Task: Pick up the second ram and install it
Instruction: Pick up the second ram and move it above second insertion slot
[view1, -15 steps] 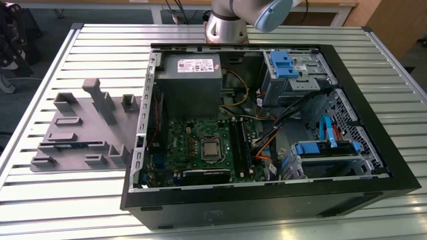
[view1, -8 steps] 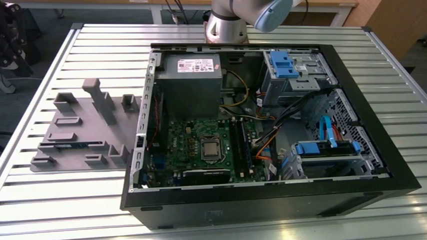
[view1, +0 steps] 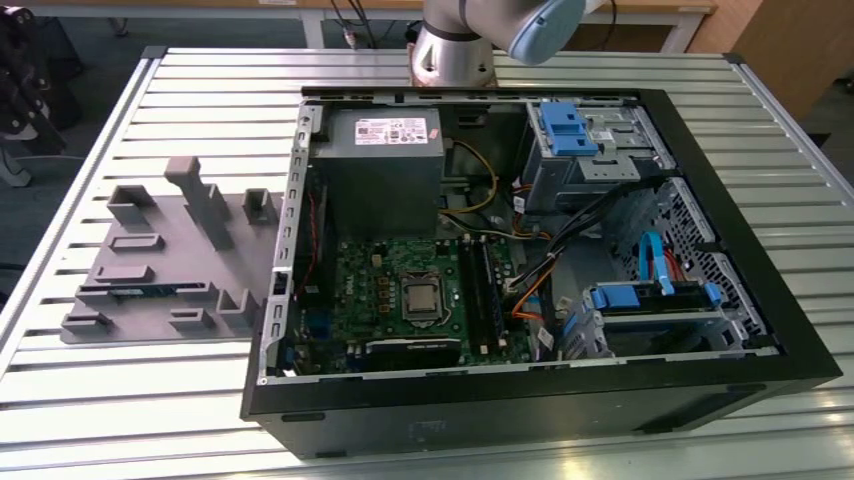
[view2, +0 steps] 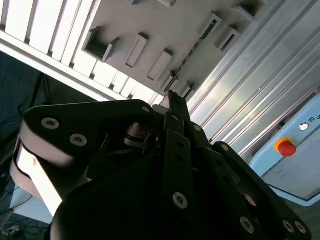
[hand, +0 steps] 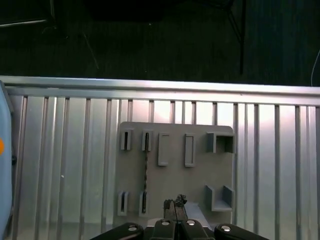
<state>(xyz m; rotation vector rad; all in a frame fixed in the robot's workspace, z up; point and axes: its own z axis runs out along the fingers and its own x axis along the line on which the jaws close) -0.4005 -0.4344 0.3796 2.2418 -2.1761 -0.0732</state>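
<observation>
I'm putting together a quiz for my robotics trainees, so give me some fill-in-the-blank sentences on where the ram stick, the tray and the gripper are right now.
1. The second ram stands on edge in the grey tray, not yet in the green ____.
2. In the exterior view, the tray lies on the exterior view's ____ of the open computer case.
3. The gripper hangs above the tray and holds ____.

Missing words: motherboard; left; nothing.

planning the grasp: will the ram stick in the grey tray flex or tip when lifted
The ram stick looks thin and flat, so probably stiff and light. Standing on edge in the grey tray, it may tip once freed.
</observation>
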